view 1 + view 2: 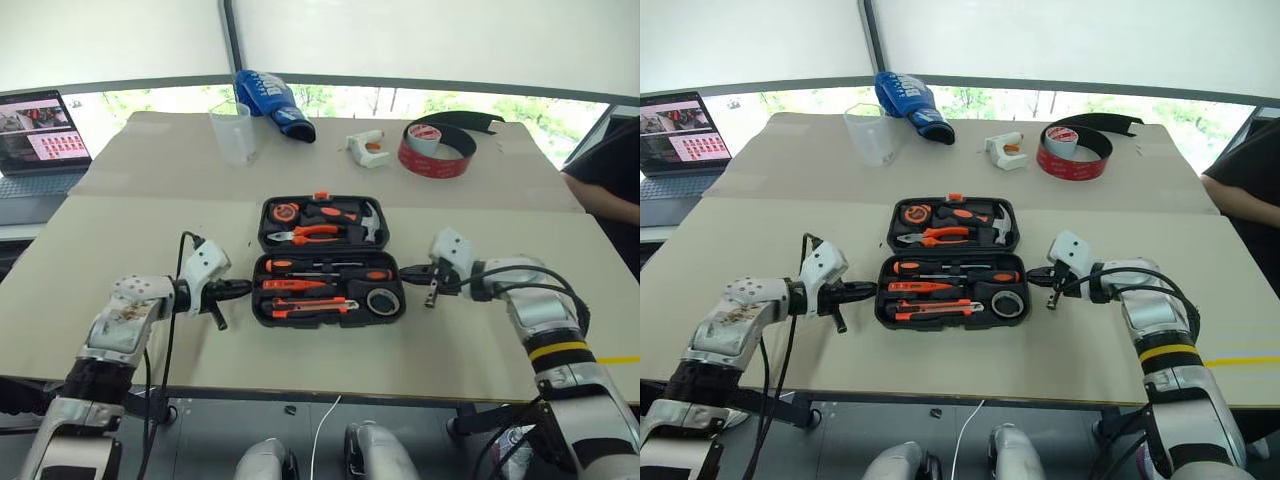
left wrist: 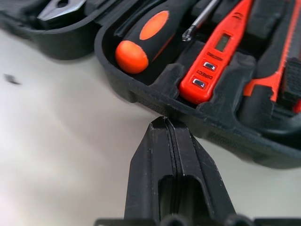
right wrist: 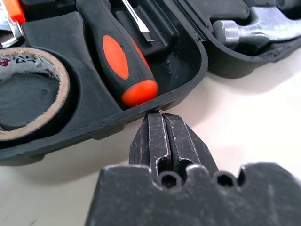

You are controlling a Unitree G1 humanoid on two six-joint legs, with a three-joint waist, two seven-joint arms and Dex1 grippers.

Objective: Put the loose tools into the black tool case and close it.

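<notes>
Both hands closed, touching open case rim

You see the open laptop computer at the table's far left cut off by the picture's edge, and the dark-sleeved person at the right edge likewise shows in part. In the wrist views, the flat black plastic tool case runs past the edges. You cannot read the print on the small black tape roll.
</notes>
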